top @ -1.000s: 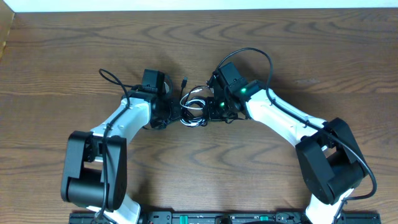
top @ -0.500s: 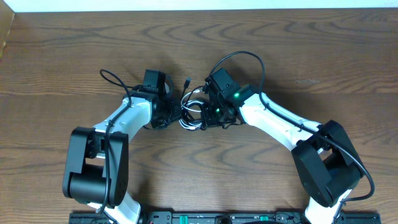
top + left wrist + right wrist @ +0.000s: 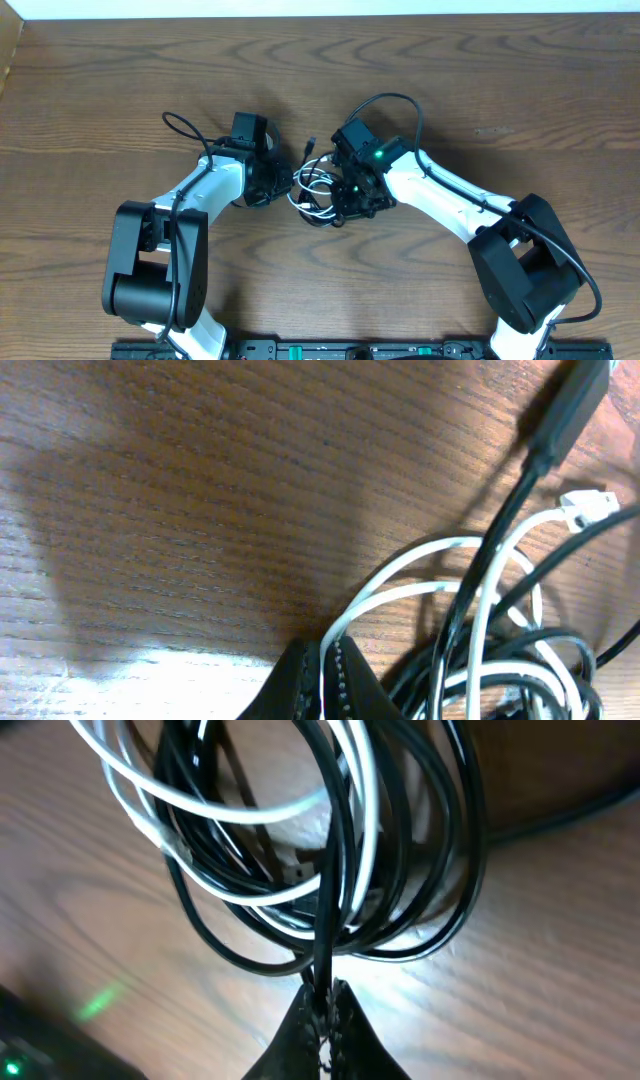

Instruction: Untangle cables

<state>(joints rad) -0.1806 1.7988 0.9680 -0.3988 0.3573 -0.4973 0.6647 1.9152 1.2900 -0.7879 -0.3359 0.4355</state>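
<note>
Left fingers [image 3: 332, 682] together, pinched on a strand of the white cord [image 3: 420, 550]. Right fingers [image 3: 335, 1030] together too, clamped on one strand of the black cord [image 3: 455, 870]; the other loops hang around that grip.

Both cords sit as one tangle [image 3: 318, 185] on the worktop [image 3: 480, 80], mid-table, right between the two arms. Loops are interleaved, white threaded through black. Black plug [image 3: 570, 410] and white plug [image 3: 588, 507] both poke out at the far edge of the tangle, free.

Step, my read: both grips set, one per cord, separation not yet done. Next move calls for drawing the arms apart slowly, left and right, so the white loops slide out of the black ones. Risk: the pull cinches the loops into a knot or a plug snags. May need a regrip nearer a plug end.

No brand, label or writing legible. Only a green light [image 3: 380, 153] on the right arm.
</note>
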